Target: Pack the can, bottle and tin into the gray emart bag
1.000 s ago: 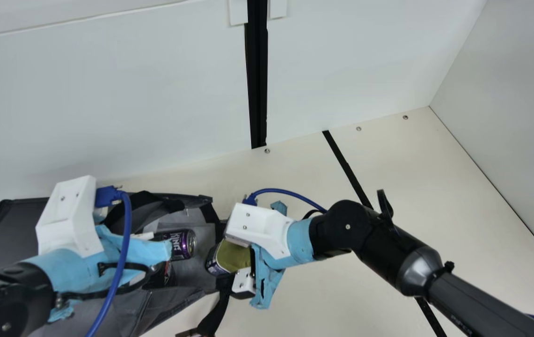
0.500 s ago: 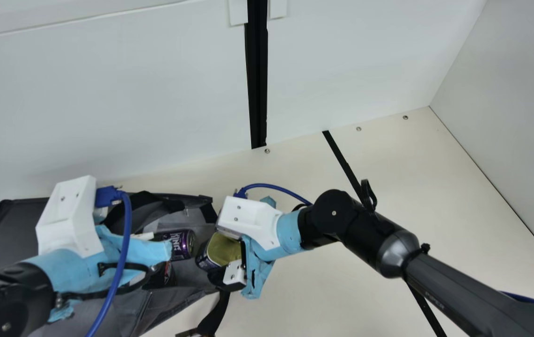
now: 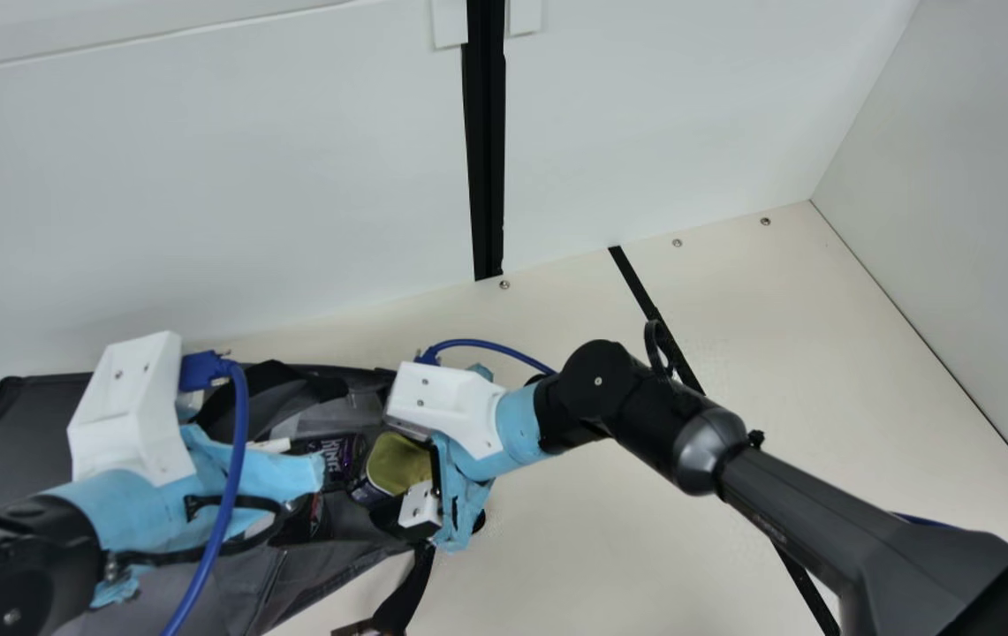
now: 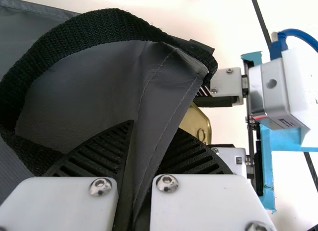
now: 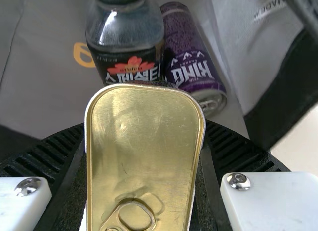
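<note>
My right gripper (image 3: 405, 490) is shut on the gold-topped tin (image 3: 399, 463) at the mouth of the gray bag (image 3: 238, 583). In the right wrist view, the tin (image 5: 144, 151) sits between the pads of the right gripper (image 5: 144, 166); behind it the bottle (image 5: 124, 37) and the purple can (image 5: 191, 57) lie side by side in the bag. At the main view's left my left gripper (image 3: 283, 503) is by the bag. The left wrist view shows the left gripper (image 4: 134, 191) shut on the bag's fabric edge (image 4: 166, 97).
A black strap (image 3: 406, 592) hangs from the bag's opening onto the cream table (image 3: 627, 530). Behind stands a white wall (image 3: 203, 177). Both arms are close together at the bag.
My right arm has moved left with the tin, bringing it over the bag's opening and close to the purple can. My left arm has kept still.
</note>
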